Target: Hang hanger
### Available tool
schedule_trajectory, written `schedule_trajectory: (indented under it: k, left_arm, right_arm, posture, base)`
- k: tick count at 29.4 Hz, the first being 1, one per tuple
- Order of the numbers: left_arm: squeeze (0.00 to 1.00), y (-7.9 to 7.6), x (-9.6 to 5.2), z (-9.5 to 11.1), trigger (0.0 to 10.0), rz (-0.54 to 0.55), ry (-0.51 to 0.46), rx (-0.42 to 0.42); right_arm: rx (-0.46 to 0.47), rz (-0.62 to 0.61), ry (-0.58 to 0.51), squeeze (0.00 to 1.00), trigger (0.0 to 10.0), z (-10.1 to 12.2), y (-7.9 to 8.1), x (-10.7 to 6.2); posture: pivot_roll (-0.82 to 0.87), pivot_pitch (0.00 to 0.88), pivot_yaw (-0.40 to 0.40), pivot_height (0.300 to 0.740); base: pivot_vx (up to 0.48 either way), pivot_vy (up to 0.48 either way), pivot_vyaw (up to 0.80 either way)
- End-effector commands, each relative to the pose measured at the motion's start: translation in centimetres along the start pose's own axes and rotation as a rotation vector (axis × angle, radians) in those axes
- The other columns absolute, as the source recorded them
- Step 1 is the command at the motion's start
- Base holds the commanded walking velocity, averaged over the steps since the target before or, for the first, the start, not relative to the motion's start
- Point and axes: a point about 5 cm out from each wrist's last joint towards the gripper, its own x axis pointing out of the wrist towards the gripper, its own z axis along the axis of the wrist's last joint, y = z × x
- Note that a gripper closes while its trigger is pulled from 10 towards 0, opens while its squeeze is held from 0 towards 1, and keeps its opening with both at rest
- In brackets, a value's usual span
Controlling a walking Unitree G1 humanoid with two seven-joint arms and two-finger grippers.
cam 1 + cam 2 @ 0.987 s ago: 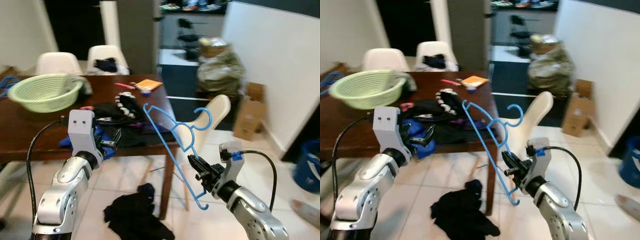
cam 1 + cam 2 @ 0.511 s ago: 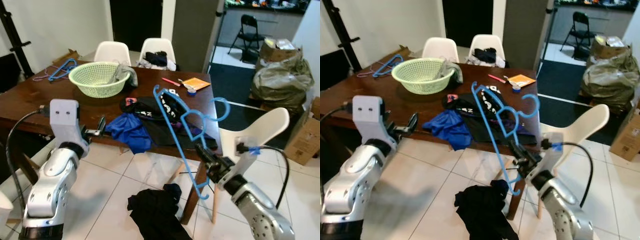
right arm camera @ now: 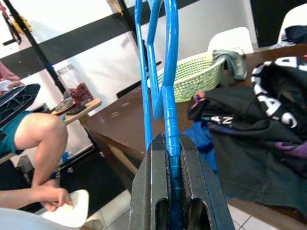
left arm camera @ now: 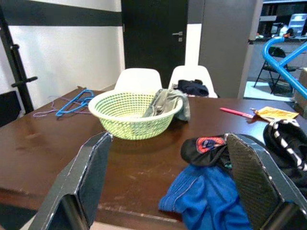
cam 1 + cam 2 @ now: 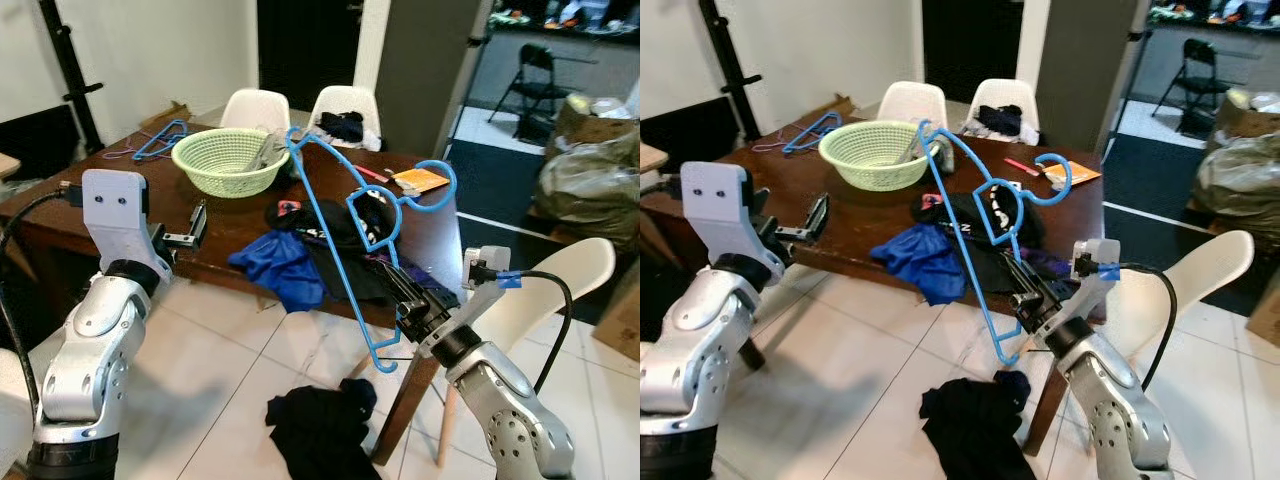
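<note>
Left eye view, scope: both arms raised before the bench [image 5: 60, 215].
Left pincer [image 5: 196, 222]: fingers spread wide, holding nothing; it sits over the near edge of the bench, pointing toward the green basket [image 5: 229, 160].
Left wrist view, content: basket ahead with a grey cloth draped in it; blue garment [image 4: 204, 194] lying near on the bench; a spare blue hanger [image 4: 74, 101] flat at the far corner.
Hanger [image 5: 345, 235]: blue, held up in the air in front of the bench, between the two arms and much nearer the right one.
Hanger long axis: runs up and away from the right pincer toward the robot's left; hook [image 5: 435, 185] at the upper right, pointing to the right.
Right pincer [image 5: 404, 312]: closed tight on the lower bar of the hanger; right wrist view shows the blue bar [image 3: 170, 120] squeezed between the two fingers and rising straight out of them.
Governing relation: hanger extends above and beyond the right pincer, so the hook leads any forward reach.
Hanging place: a black upright pole [image 5: 70, 75] stands at the far left; a rail cannot be made out.
Person: bare legs [image 3: 41, 139], seated, in the right wrist view.
</note>
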Motion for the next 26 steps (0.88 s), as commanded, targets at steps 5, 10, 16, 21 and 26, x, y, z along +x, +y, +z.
schedule_trajectory:
  k: [5, 10, 16, 21, 26]
  left_arm:
    - [0.0, 0.4, 0.6, 0.9, 10.0, 0.016, -0.036, 0.03]
    - [0.0, 0.8, 0.7, 1.1, 10.0, 0.05, -0.046, 0.038]
    - [0.0, 1.4, 0.7, 1.1, 10.0, 0.088, -0.044, 0.039]
    - [0.0, 1.4, 0.6, 0.9, 10.0, 0.095, -0.04, 0.035]
    - [0.0, 1.2, 0.6, 0.8, 10.0, 0.092, -0.039, 0.033]
  right_arm:
    - [-0.03, 0.026, -0.011, 0.0, 10.0, 0.6, 0.6, 0.7]
    - [-0.053, 0.02, 0.007, 0.0, 10.0, 0.3, 0.4, 0.6]
    - [-0.062, 0.012, 0.022, 0.0, 10.0, 0.1, 0.2, 0.4]
    - [-0.062, 0.02, 0.025, 0.0, 10.0, -0.1, 0.3, 0.4]
    - [-0.064, 0.032, 0.026, 0.0, 10.0, -0.1, 0.5, 0.5]
  posture:
    - [0.05, 0.0, -0.069, 0.74]
    - [0.06, 0.0, -0.071, 0.74]
    - [0.06, 0.0, -0.071, 0.74]
    - [0.06, 0.0, -0.07, 0.74]
    - [0.06, 0.0, -0.071, 0.74]
  base:
    - [0.338, 0.0, 0.0]
    - [0.34, 0.0, 0.0]
    - [0.341, 0.0, 0.0]
    - [0.338, 0.0, 0.0]
    - [0.345, 0.0, 0.0]
